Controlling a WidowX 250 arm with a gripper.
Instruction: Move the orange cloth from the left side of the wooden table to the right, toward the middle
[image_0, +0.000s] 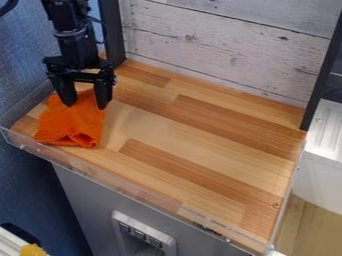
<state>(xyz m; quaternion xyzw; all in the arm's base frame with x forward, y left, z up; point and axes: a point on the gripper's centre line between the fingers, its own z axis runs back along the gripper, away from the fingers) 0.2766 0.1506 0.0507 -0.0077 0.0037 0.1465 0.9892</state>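
The orange cloth (69, 127) lies crumpled at the left end of the wooden tabletop (200, 142); it looks soft, with uneven folds and a wrinkled lower edge. The black tool (85, 106) is over its upper part, the two fingers standing wide apart.

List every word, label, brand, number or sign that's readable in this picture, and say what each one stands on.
No text can be read here.
White fixture on the grey front panel: small dark marks, too small to tell whether they are letters or symbols.
Orange cloth: no lettering seen.
Wooden surface and whitewashed boards: grain and knots, no print seen.
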